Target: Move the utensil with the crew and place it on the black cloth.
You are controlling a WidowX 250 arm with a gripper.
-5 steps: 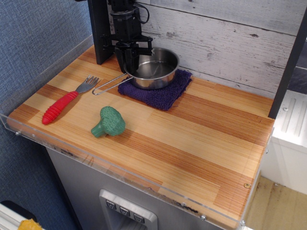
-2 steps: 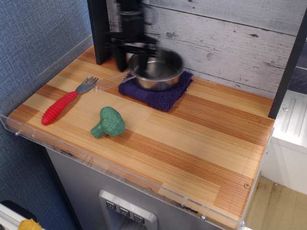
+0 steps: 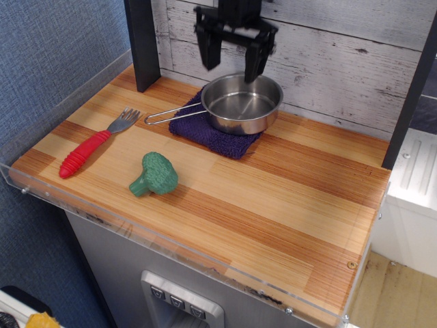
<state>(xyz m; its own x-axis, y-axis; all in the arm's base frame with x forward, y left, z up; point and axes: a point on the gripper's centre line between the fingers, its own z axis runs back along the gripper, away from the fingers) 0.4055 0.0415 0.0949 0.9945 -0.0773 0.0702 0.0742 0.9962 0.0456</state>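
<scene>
The small shiny steel pan sits on the dark purple-navy cloth at the back of the wooden table, overhanging the cloth's right edge. Its wire loop handle points left over the cloth and the wood. My gripper hangs above the pan's back rim. It is open and empty, clear of the pan.
A red-handled fork lies at the left. A green toy broccoli lies in front of the cloth. A black post stands at the back left. A clear acrylic rim runs along the table's front edge.
My gripper has let go of the pan, opened, risen and moved right. The pan has shifted to the right on the cloth.
</scene>
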